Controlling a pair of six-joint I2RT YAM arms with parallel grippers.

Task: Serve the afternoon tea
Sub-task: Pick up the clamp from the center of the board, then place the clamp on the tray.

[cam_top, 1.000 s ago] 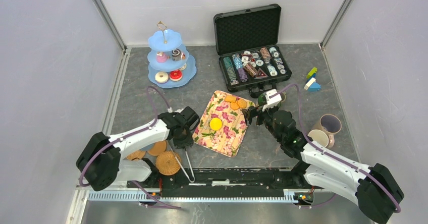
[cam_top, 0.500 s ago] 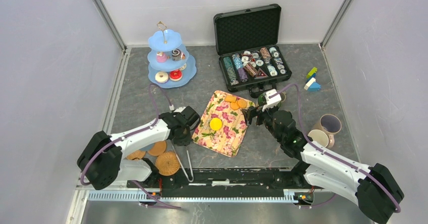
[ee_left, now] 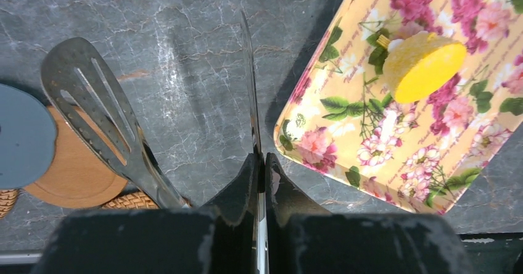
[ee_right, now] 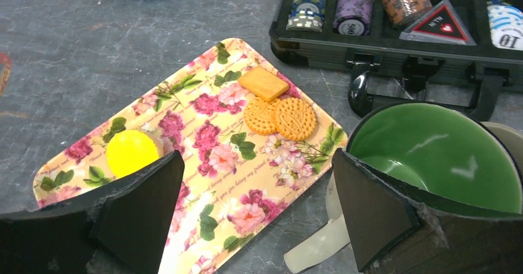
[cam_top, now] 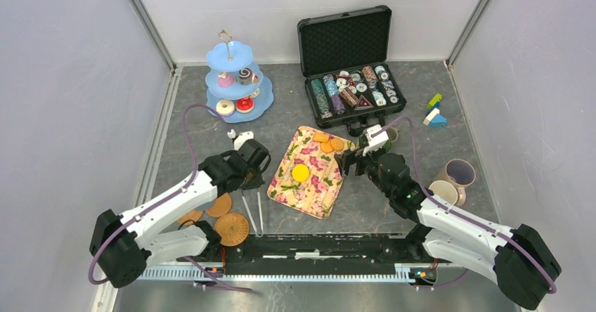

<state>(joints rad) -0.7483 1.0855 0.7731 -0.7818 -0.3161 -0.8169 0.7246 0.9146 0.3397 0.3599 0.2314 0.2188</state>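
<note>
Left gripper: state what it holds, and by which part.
The left gripper is shut on the metal tongs, pinching one arm, seen edge-on; the slotted arm is free.

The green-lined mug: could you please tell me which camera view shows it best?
The right wrist view: the green-lined mug sits close, with its inside plainly visible. The top external view shows the mug small and partly hidden. The left wrist view misses it.

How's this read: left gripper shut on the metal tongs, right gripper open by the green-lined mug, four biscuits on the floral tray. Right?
One error: the floral tray holds three biscuits, not four, as the right wrist view shows. The rest stands: left gripper shut on the metal tongs, right gripper open by the green-lined mug.
</note>
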